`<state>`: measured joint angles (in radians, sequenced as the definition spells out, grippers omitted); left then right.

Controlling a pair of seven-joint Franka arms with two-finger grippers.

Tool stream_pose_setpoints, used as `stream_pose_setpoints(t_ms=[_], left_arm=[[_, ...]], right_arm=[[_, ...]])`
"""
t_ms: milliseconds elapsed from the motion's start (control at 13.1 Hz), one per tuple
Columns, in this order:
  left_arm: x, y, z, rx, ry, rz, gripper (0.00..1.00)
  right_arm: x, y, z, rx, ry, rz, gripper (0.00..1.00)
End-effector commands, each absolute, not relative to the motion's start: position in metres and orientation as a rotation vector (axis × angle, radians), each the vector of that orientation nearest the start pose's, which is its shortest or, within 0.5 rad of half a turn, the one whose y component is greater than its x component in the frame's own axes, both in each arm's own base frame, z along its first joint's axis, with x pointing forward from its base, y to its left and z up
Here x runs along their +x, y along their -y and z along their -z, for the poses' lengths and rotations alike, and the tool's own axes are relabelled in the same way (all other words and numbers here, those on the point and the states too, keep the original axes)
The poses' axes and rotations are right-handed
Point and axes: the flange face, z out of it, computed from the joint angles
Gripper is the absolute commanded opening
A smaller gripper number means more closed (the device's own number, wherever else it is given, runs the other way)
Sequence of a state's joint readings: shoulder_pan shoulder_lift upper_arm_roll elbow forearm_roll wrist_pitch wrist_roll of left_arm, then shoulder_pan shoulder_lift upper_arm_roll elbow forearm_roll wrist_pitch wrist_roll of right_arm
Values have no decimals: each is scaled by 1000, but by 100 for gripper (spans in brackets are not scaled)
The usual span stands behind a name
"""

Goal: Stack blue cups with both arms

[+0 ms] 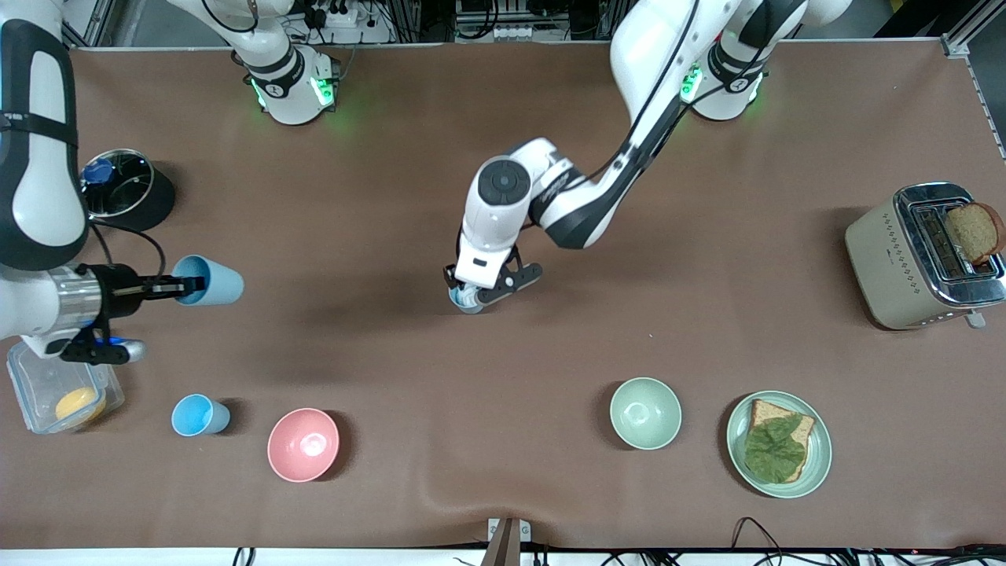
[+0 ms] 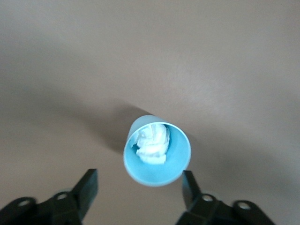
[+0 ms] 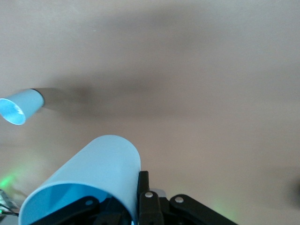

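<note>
My right gripper is shut on the rim wall of a bright blue cup and holds it on its side in the air near the right arm's end of the table. In the right wrist view this cup fills the foreground at the gripper. My left gripper is open, low over a second blue cup at mid-table. In the left wrist view that cup stands upright with a crumpled white wad inside, just ahead of the open gripper. A third blue cup stands beside the pink bowl.
A pink bowl, a pale green bowl and a green plate with bread and lettuce line the edge nearest the front camera. A toaster stands at the left arm's end. A clear box and a black pot sit near the right gripper.
</note>
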<state>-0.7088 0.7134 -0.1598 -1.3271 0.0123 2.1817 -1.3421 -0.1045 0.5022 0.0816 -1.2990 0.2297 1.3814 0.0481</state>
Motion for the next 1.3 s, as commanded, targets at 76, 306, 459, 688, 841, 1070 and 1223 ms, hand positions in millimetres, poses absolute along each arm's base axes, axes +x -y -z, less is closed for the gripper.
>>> stream_pose_setpoints(t_ms=[76, 306, 459, 688, 841, 1070, 1223], left_arm=[[512, 476, -474, -3078, 877, 108, 100], [515, 383, -569, -3004, 829, 112, 100], [532, 303, -610, -3044, 473, 120, 100], [536, 209, -642, -3046, 309, -5, 100], [534, 179, -638, -3043, 278, -60, 100], [541, 137, -638, -3067, 262, -81, 100], [541, 109, -646, -3082, 225, -68, 100]], right_arm=[[657, -103, -443, -2860, -269, -570, 0], [650, -185, -439, -2904, -413, -514, 0], [645, -232, -433, -2912, -520, -465, 0], [631, -299, -400, -2920, -629, -408, 0], [619, -339, -372, -2986, -680, -356, 0], [605, -369, -341, -3009, -710, -368, 0], [589, -383, -325, -3019, -726, -391, 0]])
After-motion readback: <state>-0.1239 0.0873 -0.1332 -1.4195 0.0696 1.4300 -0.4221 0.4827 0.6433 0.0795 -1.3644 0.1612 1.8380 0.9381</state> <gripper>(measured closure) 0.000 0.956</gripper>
